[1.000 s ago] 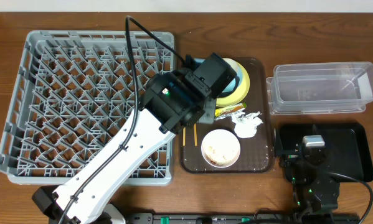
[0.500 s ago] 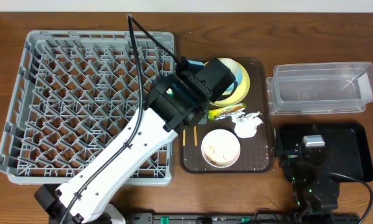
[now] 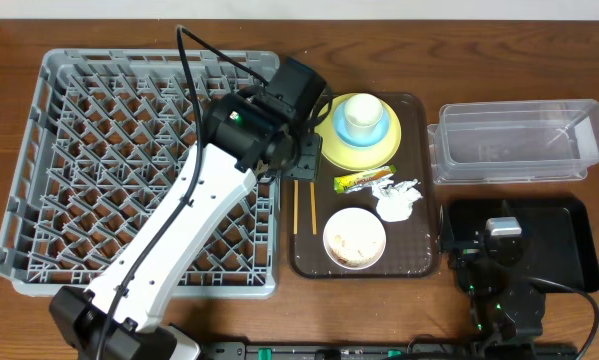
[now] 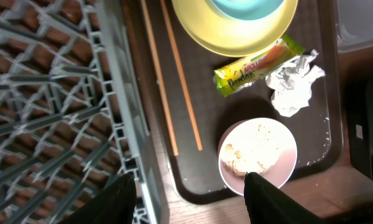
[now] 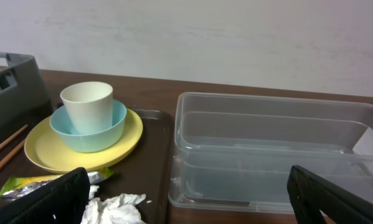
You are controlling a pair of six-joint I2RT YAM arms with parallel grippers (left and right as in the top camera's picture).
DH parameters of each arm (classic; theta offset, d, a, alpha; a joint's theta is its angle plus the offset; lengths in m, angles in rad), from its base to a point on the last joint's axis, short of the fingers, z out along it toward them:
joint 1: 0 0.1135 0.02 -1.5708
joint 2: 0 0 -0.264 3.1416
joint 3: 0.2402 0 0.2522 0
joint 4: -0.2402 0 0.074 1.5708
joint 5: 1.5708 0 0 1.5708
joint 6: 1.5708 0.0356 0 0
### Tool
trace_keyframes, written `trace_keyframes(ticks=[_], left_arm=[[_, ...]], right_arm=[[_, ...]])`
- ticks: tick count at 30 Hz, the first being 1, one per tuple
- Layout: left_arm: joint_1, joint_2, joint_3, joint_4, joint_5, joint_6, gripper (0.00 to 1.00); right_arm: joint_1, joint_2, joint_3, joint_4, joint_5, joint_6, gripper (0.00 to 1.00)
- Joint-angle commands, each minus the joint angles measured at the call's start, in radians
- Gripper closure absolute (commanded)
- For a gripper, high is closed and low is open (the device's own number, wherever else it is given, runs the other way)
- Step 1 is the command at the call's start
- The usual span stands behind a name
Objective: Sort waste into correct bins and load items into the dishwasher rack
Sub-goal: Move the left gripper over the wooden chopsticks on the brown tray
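My left gripper (image 3: 301, 165) (image 4: 192, 202) hangs open and empty above the seam between the dishwasher rack (image 3: 139, 160) (image 4: 49, 93) and the brown tray (image 3: 419, 260). On that tray lie two chopsticks (image 3: 305, 206) (image 4: 174, 81), a yellow plate (image 3: 379, 150) (image 5: 43, 149) carrying a light blue cup (image 3: 361, 120) (image 5: 86, 127), the yellow-green wrapper (image 3: 364, 180) (image 4: 258, 65), the crumpled napkin (image 3: 397, 198) (image 4: 292, 84), and a white bowl (image 3: 354, 237) (image 4: 258, 155) of pale food scraps. My right gripper (image 3: 500, 225) (image 5: 192, 202) rests open over the black tray (image 3: 564, 250), facing the clear tub (image 3: 519, 140) (image 5: 273, 149).
A paler cup (image 5: 86, 106) stands inside the light blue one. The rack's right wall (image 4: 121, 93) runs close beside the chopsticks. The white left arm (image 3: 179, 240) stretches diagonally across the rack. Bare wooden table (image 3: 379, 310) shows along the front.
My left gripper has opened and swung left from over the plate to the rack's right edge, uncovering the plate, the cup and the chopsticks. The right arm has not moved.
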State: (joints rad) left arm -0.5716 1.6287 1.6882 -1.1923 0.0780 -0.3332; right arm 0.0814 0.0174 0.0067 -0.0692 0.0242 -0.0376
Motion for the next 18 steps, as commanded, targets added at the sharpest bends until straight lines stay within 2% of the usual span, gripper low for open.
trace_keyframes(ticks=[1,5,12,18], left_arm=[[0.028,0.000,-0.061,0.050,0.072,0.062,0.42],[0.027,0.001,-0.171,0.201,0.072,0.089,0.44],[0.027,0.045,-0.328,0.445,0.068,0.085,0.60],[0.026,0.115,-0.350,0.528,0.067,-0.009,0.69]], right_arm=[[0.000,-0.002,-0.001,-0.003,-0.003,-0.008,0.01],[0.000,-0.002,-0.001,-0.003,-0.003,-0.008,0.01],[0.000,-0.002,-0.001,-0.003,-0.003,-0.008,0.01],[0.000,-0.002,-0.001,-0.003,-0.003,-0.008,0.01]])
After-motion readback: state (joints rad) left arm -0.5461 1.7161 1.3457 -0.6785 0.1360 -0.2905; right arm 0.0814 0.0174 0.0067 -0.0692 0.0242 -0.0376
